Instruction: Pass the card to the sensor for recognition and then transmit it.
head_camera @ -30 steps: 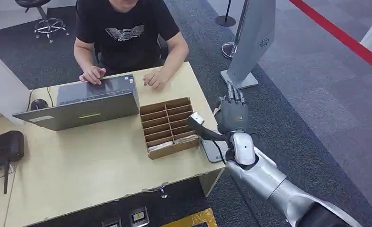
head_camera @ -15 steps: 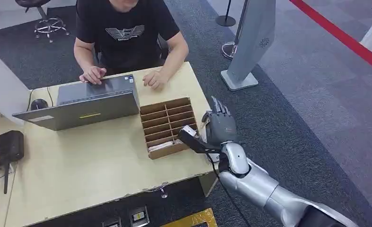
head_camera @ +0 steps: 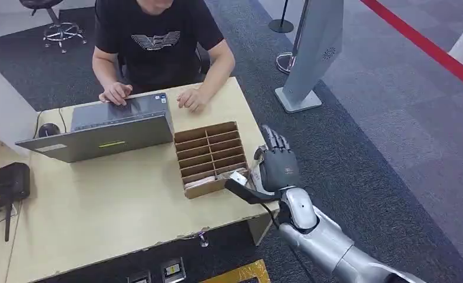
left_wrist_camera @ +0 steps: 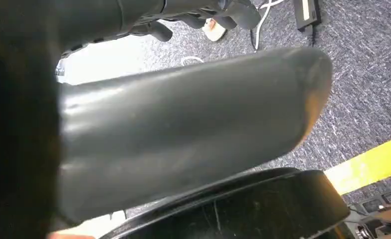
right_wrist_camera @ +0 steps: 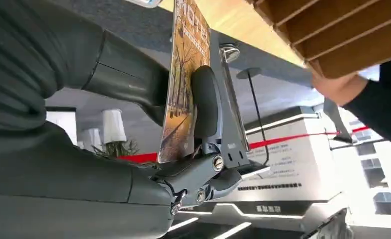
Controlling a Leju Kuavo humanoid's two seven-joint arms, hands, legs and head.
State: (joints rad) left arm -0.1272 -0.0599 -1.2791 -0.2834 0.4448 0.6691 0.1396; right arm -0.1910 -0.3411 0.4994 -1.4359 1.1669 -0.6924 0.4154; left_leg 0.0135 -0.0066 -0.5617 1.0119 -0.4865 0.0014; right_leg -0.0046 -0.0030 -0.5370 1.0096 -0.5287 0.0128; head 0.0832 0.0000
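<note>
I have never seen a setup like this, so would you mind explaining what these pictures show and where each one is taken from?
This is a humanoid robot with two silver arms ending in fingered hands. The head view looks down from the robot's body onto a wooden desk, where a person sits at a laptop beside a slotted cardboard organizer. The right hand reaches in near the organizer. The right wrist view sits just behind that hand and shows it pinching a printed card. The left wrist view looks at carpet past dark parts of the robot, so I cannot tell how the left hand stands.
</note>
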